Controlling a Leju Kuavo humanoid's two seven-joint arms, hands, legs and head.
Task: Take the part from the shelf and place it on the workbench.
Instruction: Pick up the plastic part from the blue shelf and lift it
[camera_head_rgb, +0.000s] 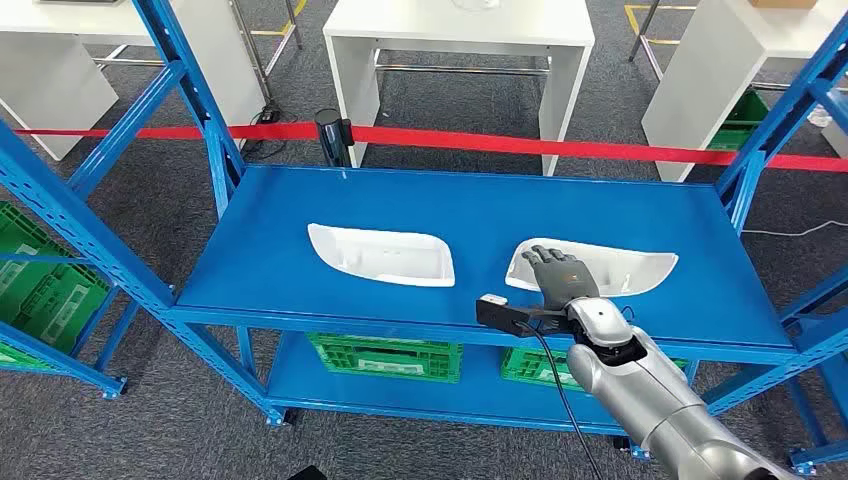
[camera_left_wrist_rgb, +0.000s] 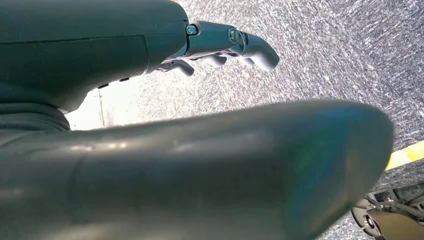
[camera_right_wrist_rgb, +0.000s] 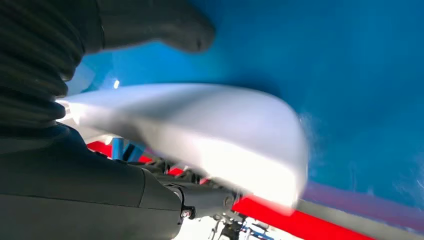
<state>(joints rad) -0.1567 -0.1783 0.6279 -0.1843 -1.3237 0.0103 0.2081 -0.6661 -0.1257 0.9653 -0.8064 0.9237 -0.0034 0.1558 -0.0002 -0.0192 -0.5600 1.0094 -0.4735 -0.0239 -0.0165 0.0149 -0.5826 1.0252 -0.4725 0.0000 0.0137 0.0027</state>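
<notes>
left hand (camera_left_wrist_rgb: 220, 47): fingers curled in, holding nothing, above grey carpet | left white part (camera_head_rgb: 380, 254): frame centre, on blue shelf (camera_head_rgb: 250, 270), untouched | right hand (camera_head_rgb: 558, 272): fingers extended, lying on right white part (camera_head_rgb: 625, 270), centre-right; grasp unclear, fingertips hidden, wrist view blurred

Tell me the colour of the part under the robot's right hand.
White part, clearest in the head view.

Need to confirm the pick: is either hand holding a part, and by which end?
Right hand rests on the right white part's left end; a firm grip cannot be told. Left hand holds nothing.
</notes>
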